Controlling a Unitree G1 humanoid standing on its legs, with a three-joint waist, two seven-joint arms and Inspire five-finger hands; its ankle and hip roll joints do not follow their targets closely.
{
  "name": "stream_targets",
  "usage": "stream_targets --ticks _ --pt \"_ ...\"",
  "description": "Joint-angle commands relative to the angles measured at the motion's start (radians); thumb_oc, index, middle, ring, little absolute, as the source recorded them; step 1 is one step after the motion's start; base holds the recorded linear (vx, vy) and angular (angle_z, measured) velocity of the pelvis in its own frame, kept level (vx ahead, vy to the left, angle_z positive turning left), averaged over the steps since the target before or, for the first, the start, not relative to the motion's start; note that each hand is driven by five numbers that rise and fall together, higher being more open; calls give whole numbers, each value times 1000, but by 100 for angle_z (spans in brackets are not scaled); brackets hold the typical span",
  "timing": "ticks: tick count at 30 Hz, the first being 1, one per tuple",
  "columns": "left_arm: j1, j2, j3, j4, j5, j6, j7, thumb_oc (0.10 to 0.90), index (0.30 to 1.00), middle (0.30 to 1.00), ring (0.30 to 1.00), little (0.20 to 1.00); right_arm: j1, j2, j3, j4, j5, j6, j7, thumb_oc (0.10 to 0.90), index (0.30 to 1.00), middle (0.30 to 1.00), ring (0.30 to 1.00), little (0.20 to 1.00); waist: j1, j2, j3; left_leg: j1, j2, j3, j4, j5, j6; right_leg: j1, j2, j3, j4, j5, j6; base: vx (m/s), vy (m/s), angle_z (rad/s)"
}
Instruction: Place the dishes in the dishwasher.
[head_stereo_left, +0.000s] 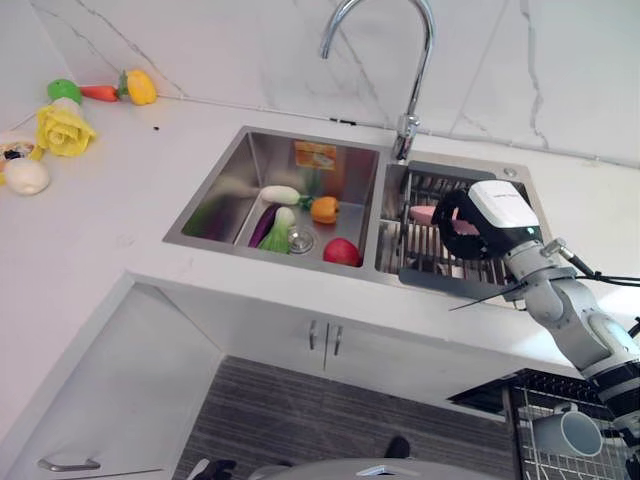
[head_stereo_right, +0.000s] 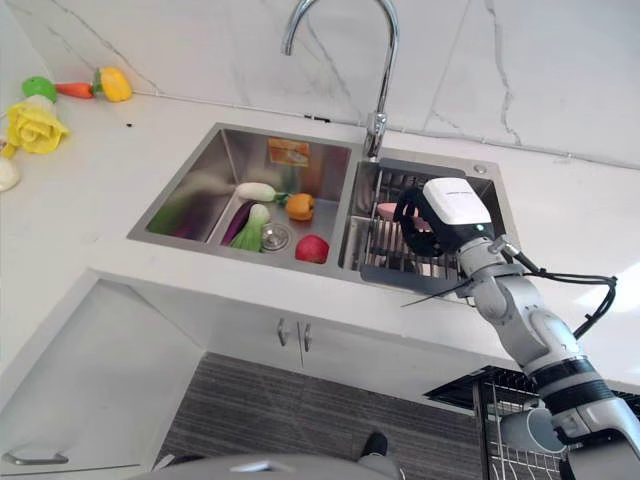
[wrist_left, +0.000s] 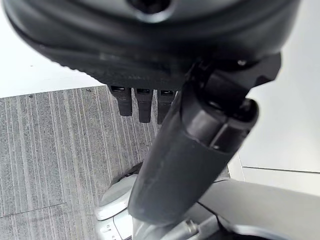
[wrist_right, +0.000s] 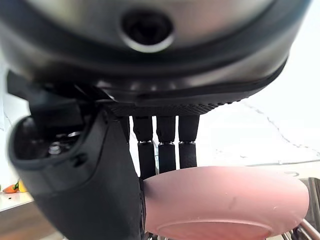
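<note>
The pink bowl (wrist_right: 225, 205) sits in the right-hand basin of the sink (head_stereo_left: 215, 190), on the wire drying rack (head_stereo_left: 420, 250) laid in that basin, and it is where the robot's right hand (head_stereo_left: 465, 225) is working. From where I stand the bowl shows as a pink patch (head_stereo_left: 425, 214) just past the hand's dark fingers, on the side towards the tap (head_stereo_left: 405, 70). The right wrist view puts it closer: the fingers (wrist_right: 167, 150) run straight down behind the bowl's rim and the thumb (wrist_right: 85, 190) stands alongside its edge, so the hand is set about the bowl, though I cannot say whether the grip is closed.

The bowl lies directly ahead of the right hand, rim towards the fingers; I would judge the next move to be lifting the bowl clear of the rack.

The dishwasher rack (head_stereo_left: 560, 450) stands pulled out low at the robot's right, with a white mug (head_stereo_left: 570, 432) already in it, so the carry goes back and down on that same side. The left hand (wrist_left: 142, 102) hangs over the floor, fingers relaxed, holding nothing. Toy vegetables (head_stereo_left: 290, 215) lie in the left basin and more (head_stereo_left: 65, 125) on the worktop (head_stereo_left: 110, 220).
</note>
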Motion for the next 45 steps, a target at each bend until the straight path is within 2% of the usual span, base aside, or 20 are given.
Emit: stream_targets --ticks 1,8,14,18,22,24,25,27,29,30,31,32,33,35,36,37,38,40,43,45 --pt "-28 17 -11 33 -7 0 17 800 900 900 900 900 -78 -56 -145 -123 26 -7 -112 400 300 300 300 300 8 -18 -33 1 81 54 11 -30 -40 4 -82 20 21 -89 68 0 0 0" --pt "-34 15 14 41 -15 10 28 800 900 900 900 900 -31 -53 -272 -237 47 -5 -146 400 300 300 300 300 1 -28 -35 1 69 51 13 -36 -32 3 -90 25 25 -81 73 -7 12 -1" --pt "-36 15 18 46 -18 13 28 800 900 900 900 900 -13 -56 -327 -283 56 -6 -156 400 300 300 300 300 -8 -38 -36 6 56 47 13 -44 -22 2 -102 31 31 -70 80 -15 38 -1" --pt "-44 20 26 54 -15 13 31 800 900 900 900 900 32 -83 -391 -337 32 -6 -160 400 300 300 300 300 -18 -51 -37 6 35 38 15 -52 -8 -4 -122 41 51 -66 88 -29 87 0" --pt "-62 28 31 58 -3 8 28 800 900 900 900 900 131 -132 -488 -391 -14 -11 -162 400 300 300 300 300 -50 -66 -18 5 6 35 15 -56 13 -36 -157 66 103 -46 102 -65 147 0" --pt "-69 33 37 55 -7 4 29 800 900 900 900 900 170 -134 -523 -404 -37 -8 -172 400 300 300 300 300 -68 -82 2 2 -13 45 11 -52 23 -69 -180 74 116 3 122 -136 125 -1" --pt "-70 35 46 48 -13 1 28 800 900 900 900 900 189 -135 -538 -407 -49 -3 -172 400 300 300 300 300 -77 -91 15 1 -22 64 11 -53 26 -91 -195 72 117 57 140 -200 61 -10" --pt "-70 43 64 35 -22 0 31 800 900 900 900 900 208 -131 -554 -403 -69 10 -176 400 300 300 300 300 -72 -93 38 -11 -14 117 19 -48 22 -130 -213 45 92 136 145 -207 -12 -34" --pt "-70 48 67 27 -20 -1 28 800 900 900 900 900 217 -128 -562 -402 -86 17 -180 400 300 300 300 300 -64 -85 44 -20 5 148 26 -49 16 -140 -211 20 66 149 145 -195 11 -108" --pt "-68 56 72 26 1 2 24 800 900 900 900 900 241 -130 -583 -387 -118 33 -190 400 300 300 300 300 -60 -83 45 -39 14 183 24 -37 19 -129 -221 -34 60 126 145 -227 43 -87" --pt "-68 56 71 26 1 2 24 800 900 900 900 900 243 -130 -585 -387 -118 33 -191 400 300 300 300 300 -59 -82 45 -39 15 183 24 -37 18 -130 -221 -33 62 124 145 -201 67 -105" --pt "-71 68 78 32 21 9 26 800 900 900 900 900 268 -128 -603 -365 -134 39 -201 400 300 300 300 300 -52 -74 41 -55 34 193 26 -45 22 -106 -209 -33 117 63 145 -59 21 -87" --pt "-71 68 78 32 21 9 26 800 900 900 900 900 268 -128 -603 -365 -134 39 -201 400 300 300 300 300 -52 -74 41 -55 34 193 26 -45 22 -106 -209 -33 117 63 145 -148 49 -77" --pt "-68 71 88 41 26 13 27 800 900 900 900 900 290 -129 -609 -335 -148 41 -205 400 300 300 300 300 -40 -74 33 -86 40 224 37 -33 30 -65 -211 -63 183 0 142 -222 92 -31" --pt "-62 67 99 50 25 17 22 800 900 900 900 900 321 -123 -618 -321 -168 42 -195 400 300 300 300 300 -39 -77 21 -115 36 244 47 -22 44 -35 -203 -47 274 -73 130 -203 100 -49" --pt "-59 64 106 57 23 17 22 800 900 900 900 900 338 -117 -627 -319 -174 43 -191 400 300 300 300 300 -34 -86 9 -125 34 257 52 -20 44 -24 -194 -31 280 -109 128 -121 66 -51" --pt "-58 65 104 58 23 16 22 800 900 900 900 900 343 -115 -630 -322 -175 43 -190 400 300 300 300 300 -28 -88 6 -125 34 261 53 -21 42 -27 -194 -27 281 -112 126 -68 -50 -74" --pt "-49 47 117 57 0 15 17 800 900 900 900 900 356 -107 -625 -297 -182 58 -188 400 300 300 300 300 -9 -113 -24 -156 25 301 66 -13 38 40 -172 -28 193 -105 134 -91 -135 -97" --pt "-47 33 126 63 -21 18 18 800 900 900 900 900 350 -105 -607 -286 -184 66 -188 400 300 300 300 300 -1 -111 -38 -165 40 335 79 -8 31 35 -166 -27 138 -81 134 2 -108 -96" --pt "-55 12 129 73 -33 15 21 800 900 900 900 900 359 -96 -586 -295 -192 63 -168 400 300 300 300 300 -12 -105 -56 -157 49 340 82 -4 22 47 -140 -9 79 -93 126 115 -154 -79"
